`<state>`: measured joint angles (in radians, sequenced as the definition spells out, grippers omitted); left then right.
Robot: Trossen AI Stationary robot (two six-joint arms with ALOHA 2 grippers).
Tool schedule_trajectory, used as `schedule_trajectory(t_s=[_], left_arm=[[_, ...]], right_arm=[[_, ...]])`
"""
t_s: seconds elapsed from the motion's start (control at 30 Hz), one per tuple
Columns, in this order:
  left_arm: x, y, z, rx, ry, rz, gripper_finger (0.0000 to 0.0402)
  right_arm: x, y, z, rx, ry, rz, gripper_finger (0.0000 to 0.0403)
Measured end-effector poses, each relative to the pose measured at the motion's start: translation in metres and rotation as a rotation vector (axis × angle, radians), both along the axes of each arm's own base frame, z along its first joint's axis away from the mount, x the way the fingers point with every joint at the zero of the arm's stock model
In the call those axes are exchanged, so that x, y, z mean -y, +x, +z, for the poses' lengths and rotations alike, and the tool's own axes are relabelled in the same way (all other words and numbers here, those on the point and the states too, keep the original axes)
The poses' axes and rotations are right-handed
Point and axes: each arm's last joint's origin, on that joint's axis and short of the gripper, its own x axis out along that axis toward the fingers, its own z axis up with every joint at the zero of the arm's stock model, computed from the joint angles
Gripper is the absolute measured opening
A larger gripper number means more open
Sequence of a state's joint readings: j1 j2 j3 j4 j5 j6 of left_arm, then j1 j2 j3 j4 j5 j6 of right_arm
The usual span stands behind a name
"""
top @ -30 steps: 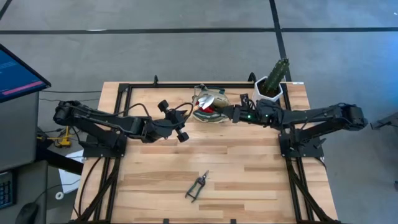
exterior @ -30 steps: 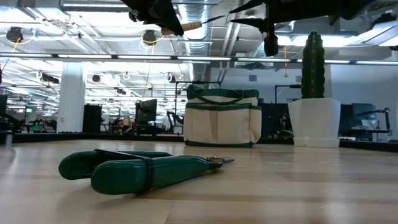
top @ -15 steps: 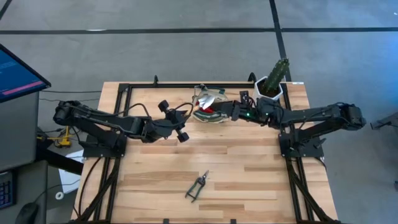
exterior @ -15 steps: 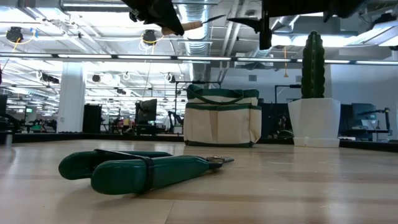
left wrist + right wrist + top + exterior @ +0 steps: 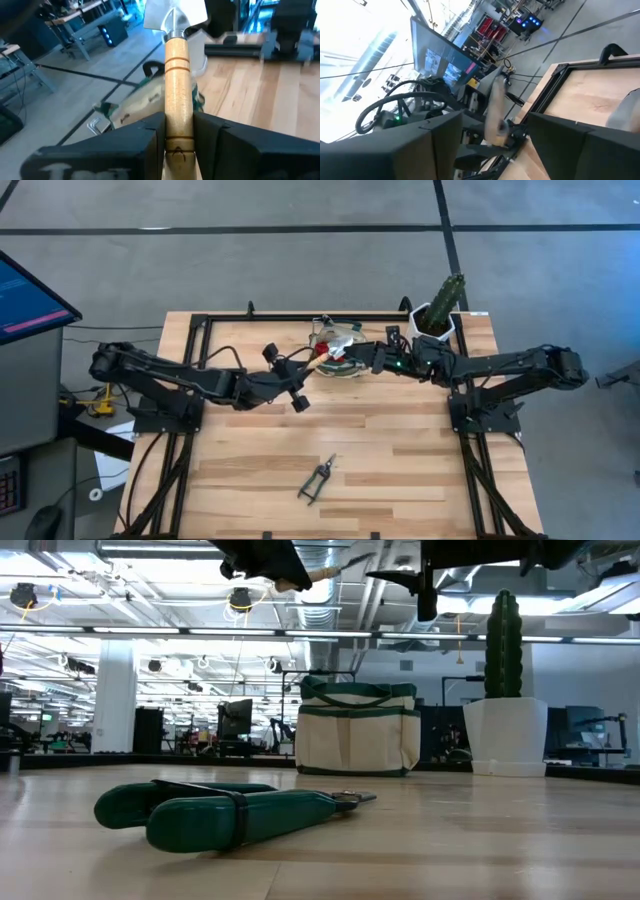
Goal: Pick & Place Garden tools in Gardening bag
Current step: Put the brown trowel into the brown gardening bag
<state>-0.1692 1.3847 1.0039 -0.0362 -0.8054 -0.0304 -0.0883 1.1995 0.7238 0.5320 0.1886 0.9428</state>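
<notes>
a: where do we stand with the left hand?

b: we see it clamped on the round, pale wooden handle of the metal-bladed trowel, held in the air beside the small cream fabric gardening bag with dark green trim. from above, the trowel's blade points toward the bag's open top.

a: and the right hand?

b: its two dark fingers are spread wide with nothing between them. in the high view we place it at the bag's other side, just over the rim.

a: what is in the bag?

b: we make out something red inside its mouth; we cannot tell more than that. the bag stands near the far edge of the light wooden plank worktop, close to the white pot holding a tall green cactus.

a: anything left out on the worktop?

b: the pruning shears with dark green handles lie flat near the front edge, well apart from the bag and from both arms.

a: any writing or brand we can read?

b: none on the bag or tools. the blue-lit monitor beside the worktop shows lines too small for us to read.
</notes>
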Motion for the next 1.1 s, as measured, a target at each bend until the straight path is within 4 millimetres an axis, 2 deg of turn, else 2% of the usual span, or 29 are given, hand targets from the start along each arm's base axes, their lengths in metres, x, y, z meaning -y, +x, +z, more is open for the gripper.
schedule_trajectory(t_s=[0.33, 0.5, 0.9, 1.1], left_arm=[[0.004, 0.025, -0.013, -0.056, 0.045, -0.017, 0.0051], [0.005, 0.028, -0.013, -0.052, 0.045, -0.023, 0.0051], [0.003, 0.027, -0.010, -0.043, 0.046, -0.014, 0.0051], [0.003, 0.027, -0.010, -0.040, 0.052, -0.006, 0.0057]], right_arm=[[0.000, 0.000, -0.001, -0.009, -0.010, -0.004, 0.0178], [0.000, 0.000, -0.003, -0.029, -0.007, -0.002, 0.0156], [0.000, 0.000, -0.008, -0.082, 0.015, 0.005, 0.0073], [0.002, 0.000, -0.010, -0.096, 0.006, -0.007, 0.0009]])
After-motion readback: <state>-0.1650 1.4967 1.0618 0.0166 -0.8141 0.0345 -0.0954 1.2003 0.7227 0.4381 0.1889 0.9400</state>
